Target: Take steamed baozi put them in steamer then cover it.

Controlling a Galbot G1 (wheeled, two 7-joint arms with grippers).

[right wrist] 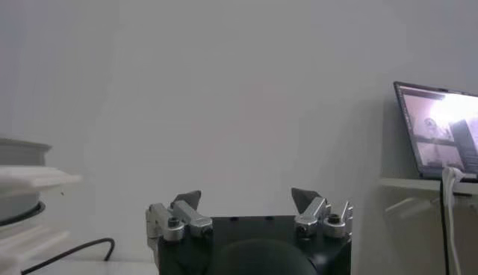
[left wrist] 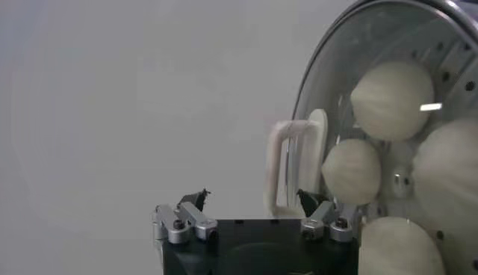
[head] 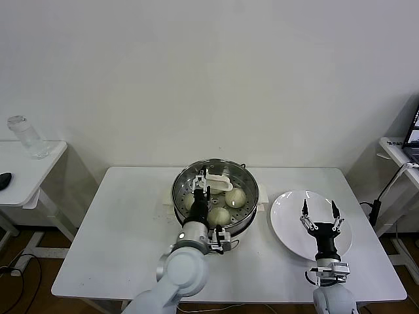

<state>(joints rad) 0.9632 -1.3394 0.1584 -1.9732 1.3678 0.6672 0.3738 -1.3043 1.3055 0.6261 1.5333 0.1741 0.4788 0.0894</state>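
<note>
Steamer point(head: 247, 196) sits around the tabletop's middle; we see its cover point(head: 216, 171) on it and four steamed baozi point(head: 236, 197) inside. Our left gripper point(head: 201, 184) gapes wide at the handle, holding nothing. Our right gripper point(head: 319, 210) hovers wide over the plate point(head: 288, 226).

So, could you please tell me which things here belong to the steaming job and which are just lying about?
Belonging to the job:
- steamer
- four baozi inside it
- glass cover with white handle, on the steamer
- left tool, open beside the handle

Lying about:
- white plate under the open right tool
- jar on the side table
- laptop
</note>
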